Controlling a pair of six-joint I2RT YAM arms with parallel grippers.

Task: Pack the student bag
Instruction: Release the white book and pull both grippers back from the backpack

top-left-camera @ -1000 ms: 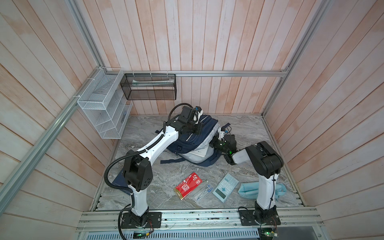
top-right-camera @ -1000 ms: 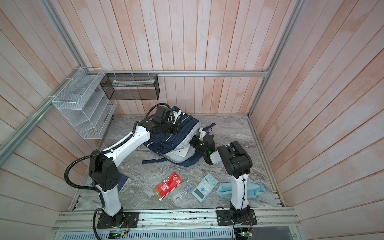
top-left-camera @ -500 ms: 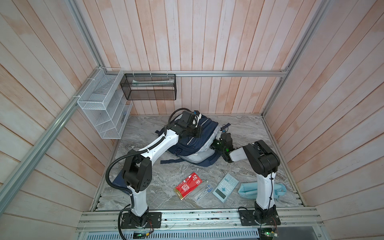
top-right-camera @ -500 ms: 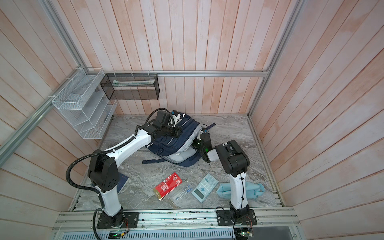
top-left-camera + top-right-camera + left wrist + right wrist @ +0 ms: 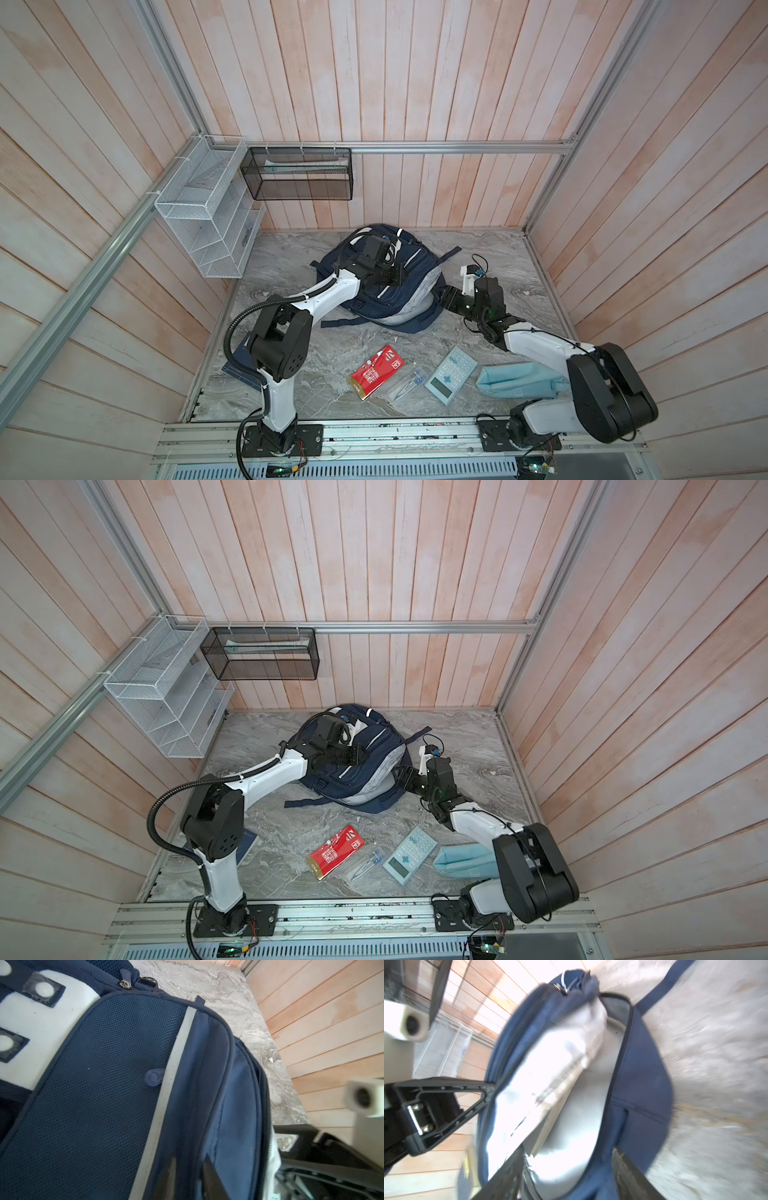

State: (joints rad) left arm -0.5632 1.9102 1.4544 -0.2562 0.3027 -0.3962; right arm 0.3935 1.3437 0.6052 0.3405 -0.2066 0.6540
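Navy student bag [image 5: 415, 276], unzipped, flat

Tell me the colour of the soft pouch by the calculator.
The pouch is light blue, clearest in a top view.

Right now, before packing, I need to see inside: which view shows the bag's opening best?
The right wrist view: the bag's opening fills the frame, wide open, though blurred. Both top views show it small. The left wrist view catches only its edge.
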